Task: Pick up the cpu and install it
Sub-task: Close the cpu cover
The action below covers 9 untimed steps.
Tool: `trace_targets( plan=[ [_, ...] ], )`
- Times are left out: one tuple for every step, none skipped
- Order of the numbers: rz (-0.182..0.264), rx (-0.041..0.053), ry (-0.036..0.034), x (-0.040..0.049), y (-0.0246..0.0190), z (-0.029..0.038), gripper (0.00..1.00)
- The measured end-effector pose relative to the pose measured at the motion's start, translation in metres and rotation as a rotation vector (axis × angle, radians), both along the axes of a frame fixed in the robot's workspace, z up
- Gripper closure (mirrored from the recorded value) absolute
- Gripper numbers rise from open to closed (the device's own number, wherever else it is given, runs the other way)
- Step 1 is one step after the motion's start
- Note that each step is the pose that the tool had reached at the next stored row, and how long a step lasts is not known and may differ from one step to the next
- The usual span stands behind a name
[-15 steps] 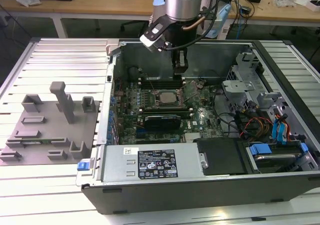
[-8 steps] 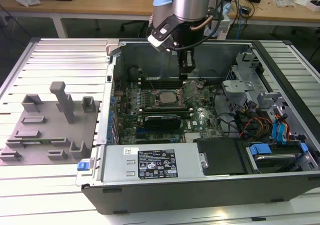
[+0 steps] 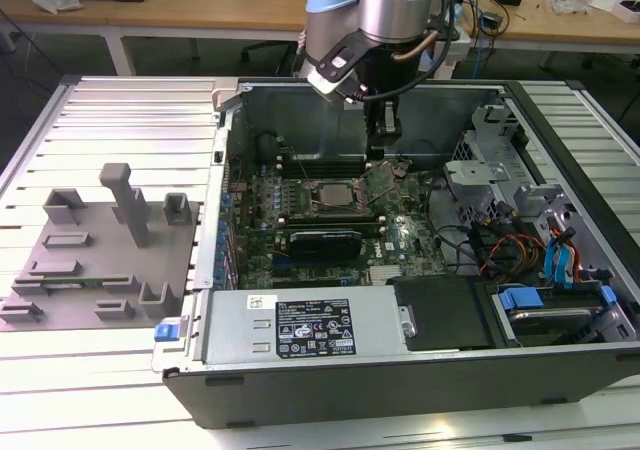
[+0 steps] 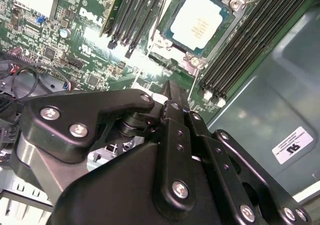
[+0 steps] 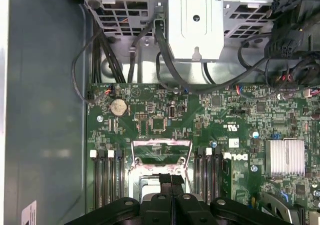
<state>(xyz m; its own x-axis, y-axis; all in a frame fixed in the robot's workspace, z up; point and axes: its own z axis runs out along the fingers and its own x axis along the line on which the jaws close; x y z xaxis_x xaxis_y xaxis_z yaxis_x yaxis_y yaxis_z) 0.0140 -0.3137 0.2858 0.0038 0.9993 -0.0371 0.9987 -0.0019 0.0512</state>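
My arm (image 3: 395, 10) comes down from the far side of the scene and my wrist points almost straight down into the open computer case (image 3: 400, 370). My claw (image 3: 384, 150) hangs low over the green motherboard (image 3: 400, 235), in the far half of the case. In both wrist views my two fingers (image 5: 165, 181) lie flat against each other, closed, and I see nothing between them. Their tips (image 4: 167, 87) are just beside the metal load plate (image 5: 161, 152) of the socket. This plate stands tilted up and open (image 3: 378, 180), but I cannot tell if my tips touch it. The cpu (image 3: 330, 198) is not in my claw. It lies flat inside the socket (image 4: 161, 40), with its pale silvery top facing up. In the second wrist view the cpu (image 4: 199, 21) is a little apart from my fingertips, with black memory slots (image 4: 135, 15) on both sides of the socket. In the exterior view the cpu is toward the exterior view's left of my claw and a little nearer. Outside the case, on the exterior view's left, a grey fixture tray (image 3: 100, 260) lies on the ribbed metal table (image 3: 120, 100), well apart from my arm.
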Motion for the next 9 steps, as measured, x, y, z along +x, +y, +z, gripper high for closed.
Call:
trace_targets(
  plan=[
    [0.0, 0.0, 0.0, 0.0015, 0.0, 0.0, 0.89],
    [0.0, 0.0, 0.0, 0.0024, 0.0, 0.0, 0.89],
    [0.0, 0.0001, 0.0, 0.0036, 0.0, 0.0, 0.89],
    [0.0, 0.0001, 0.0, 0.0048, 0.0, 0.0, 0.89],
    [0.0, 0.0001, -0.0001, 0.0056, 0.0, -0.0001, 0.89],
    [0.0, 0.0001, 0.0, 0.0074, 0.0, 0.0, 0.89],
    [0.0, 0.0, 0.0, 0.0093, 0.0, 0.0, 0.89],
    [0.0, 0.0001, 0.0, 0.0106, 0.0, 0.0, 0.89],
    [0.0, 0.0, 0.0, 0.0113, 0.0, 0.0, 0.89]
  ],
)
